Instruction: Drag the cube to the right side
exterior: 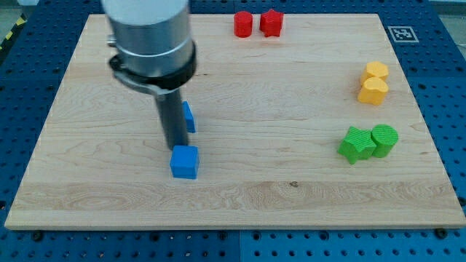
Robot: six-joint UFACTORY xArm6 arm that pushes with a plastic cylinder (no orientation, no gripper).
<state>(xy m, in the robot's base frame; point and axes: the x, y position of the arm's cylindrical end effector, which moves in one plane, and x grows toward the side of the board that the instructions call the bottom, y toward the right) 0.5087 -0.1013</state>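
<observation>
A blue cube (184,161) sits on the wooden board (277,182) at lower left of centre. My tip (175,146) is at the cube's top-left edge, touching or nearly touching it. A second blue block (189,116), partly hidden behind the rod, lies just above the cube; its shape is unclear.
A red cylinder (242,24) and a red star-like block (271,22) sit at the top centre. Two yellow blocks (374,82) sit at the right. Two green blocks, one star-like (357,144) and one cylinder (384,140), sit at lower right.
</observation>
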